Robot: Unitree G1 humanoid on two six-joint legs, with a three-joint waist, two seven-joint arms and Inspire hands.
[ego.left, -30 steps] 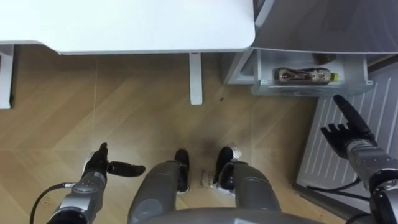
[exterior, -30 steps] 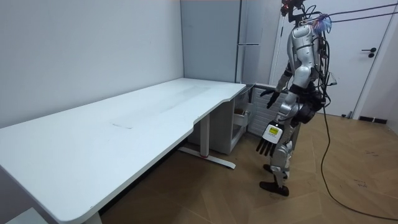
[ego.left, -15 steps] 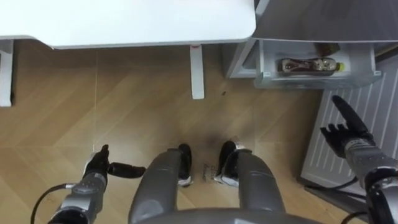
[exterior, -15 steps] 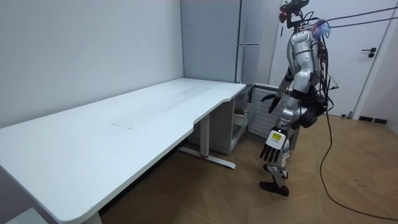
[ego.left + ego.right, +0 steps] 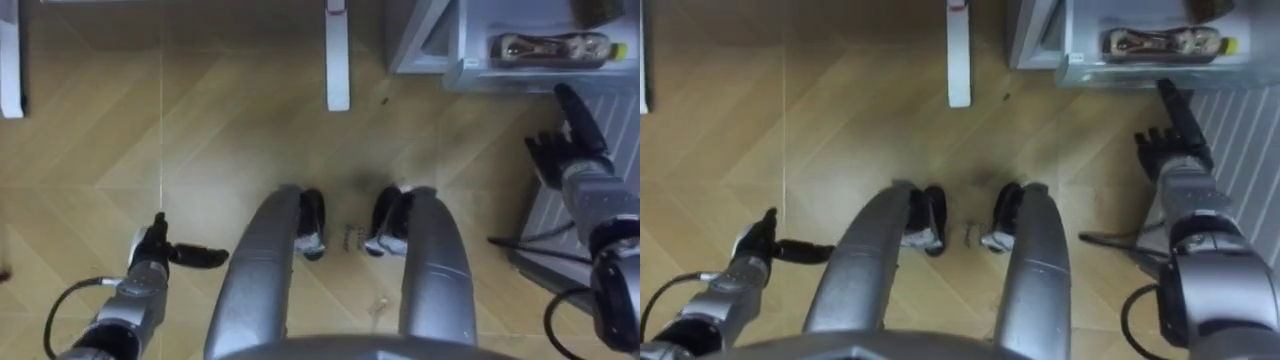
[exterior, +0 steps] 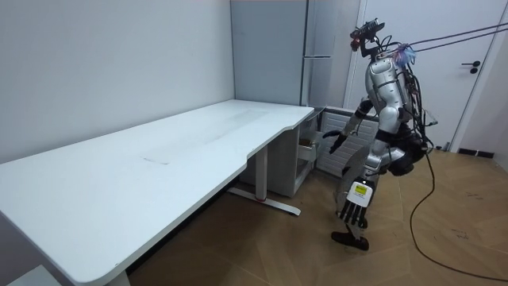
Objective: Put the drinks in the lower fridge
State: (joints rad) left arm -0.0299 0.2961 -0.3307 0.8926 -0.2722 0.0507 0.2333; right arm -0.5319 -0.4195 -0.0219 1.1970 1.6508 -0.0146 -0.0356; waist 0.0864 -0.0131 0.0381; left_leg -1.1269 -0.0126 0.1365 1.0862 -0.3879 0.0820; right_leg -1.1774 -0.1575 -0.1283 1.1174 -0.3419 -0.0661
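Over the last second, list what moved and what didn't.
The robot bent forward before the open fridge drawer, so its head camera shifted. The right hand stays open, stretched toward the drawer; the left hand still hangs open. Nothing was grasped or released. The bottle lies in the drawer as before.

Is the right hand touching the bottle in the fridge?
Apart. The left eye view shows the front wall of the shelf between the right hand and the bottle.

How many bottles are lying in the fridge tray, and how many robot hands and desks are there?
bottle: 1
robot hands: 2, the left robot hand and the right robot hand
desk: 1
Total: 4
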